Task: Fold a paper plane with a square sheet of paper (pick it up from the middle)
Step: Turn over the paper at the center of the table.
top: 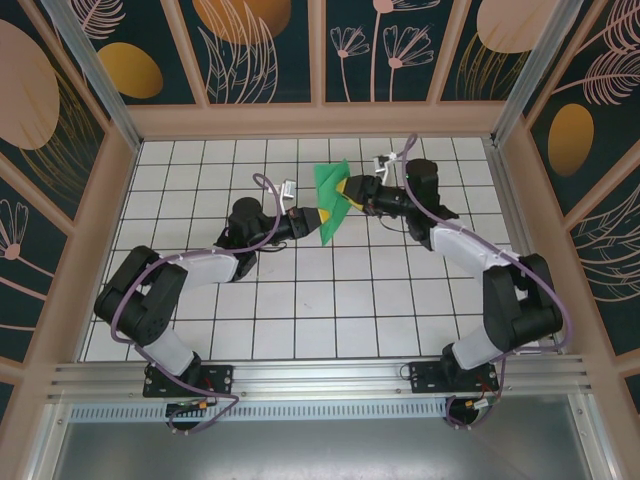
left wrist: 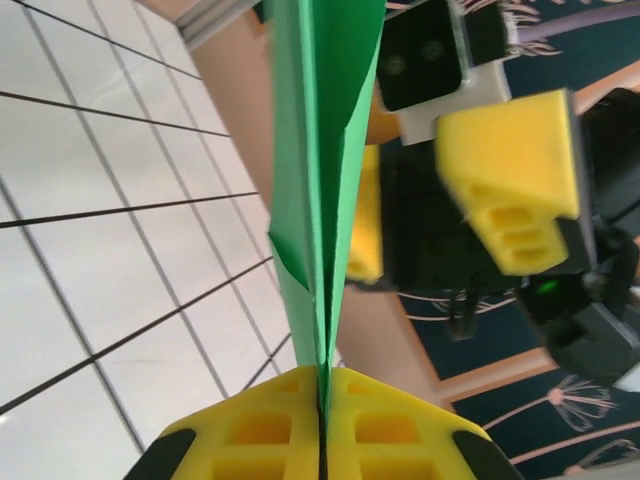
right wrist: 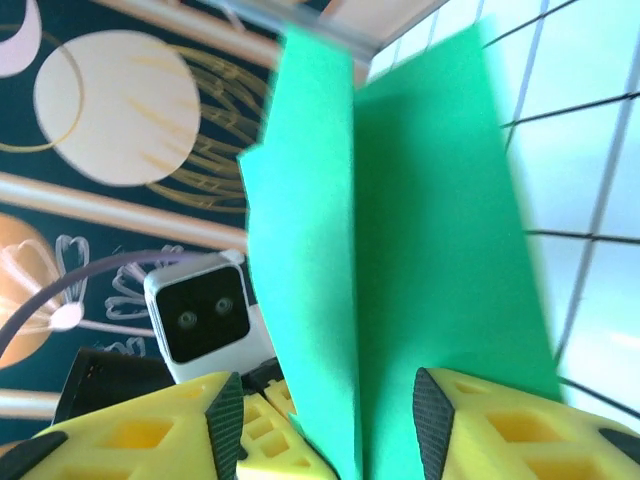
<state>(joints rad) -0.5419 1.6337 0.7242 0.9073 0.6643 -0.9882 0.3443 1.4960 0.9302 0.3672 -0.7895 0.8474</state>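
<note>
Item: bright green creased square sheet of paper [top: 331, 200], folded along a centre crease and held clear of the white gridded surface [top: 300, 320]. Left end effector [left wrist: 322, 395]: clamped shut on the sheet's nearest edge, the crease carried straight out beyond its fingertips. Right end effector [right wrist: 328, 400]: fingers parted, sheet straddled from the opposite side, judged ungripped. Sole hold is judged to be the left's

Lighting is running bright and even, diffuse from above.
Only faint soft shadows are falling on the white tabletop [top: 330, 300]; overhead view is reading sharp, while both wrist views are blurring up close, green paper [left wrist: 310, 150] edges going soft.
</note>
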